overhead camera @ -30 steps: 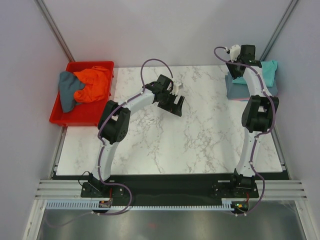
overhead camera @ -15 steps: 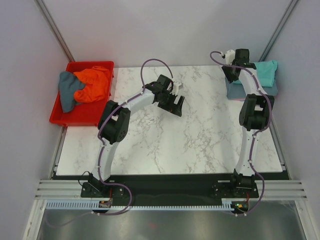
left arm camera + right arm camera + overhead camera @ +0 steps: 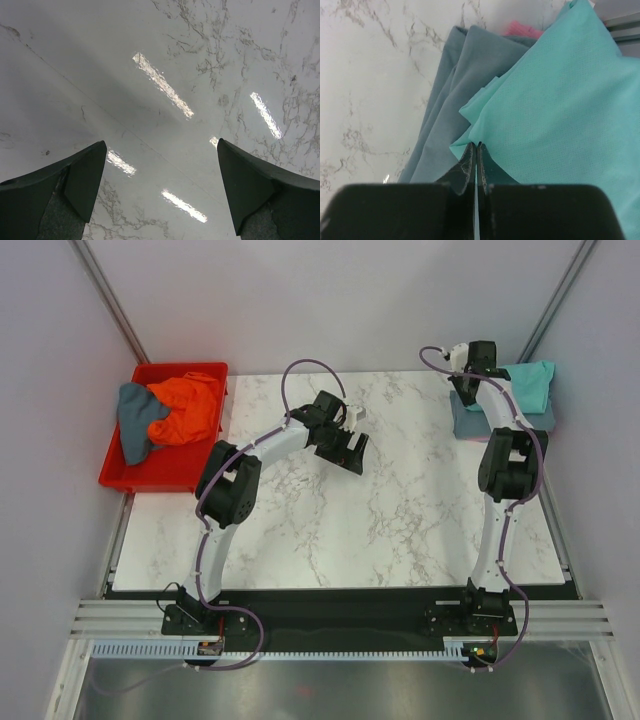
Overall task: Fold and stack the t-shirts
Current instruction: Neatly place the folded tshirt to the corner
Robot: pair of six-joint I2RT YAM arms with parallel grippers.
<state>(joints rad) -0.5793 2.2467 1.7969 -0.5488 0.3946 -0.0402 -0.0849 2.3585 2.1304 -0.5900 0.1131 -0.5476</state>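
Observation:
At the table's back right a teal t-shirt lies folded on top of a grey-blue t-shirt. A bit of pink cloth peeks out beneath them. My right gripper is shut, its tips at the teal shirt's near-left corner. Whether any cloth is pinched between them does not show. My left gripper hangs wide open over bare marble, holding nothing.
A red bin on the table's back left corner holds a crumpled orange shirt and a dark grey-blue shirt. The white marble table lies between the arms. Walls and slanted frame posts close in the back corners.
The right gripper has shifted a little left to the stack's edge and closed its jaws. The left arm has stayed put.

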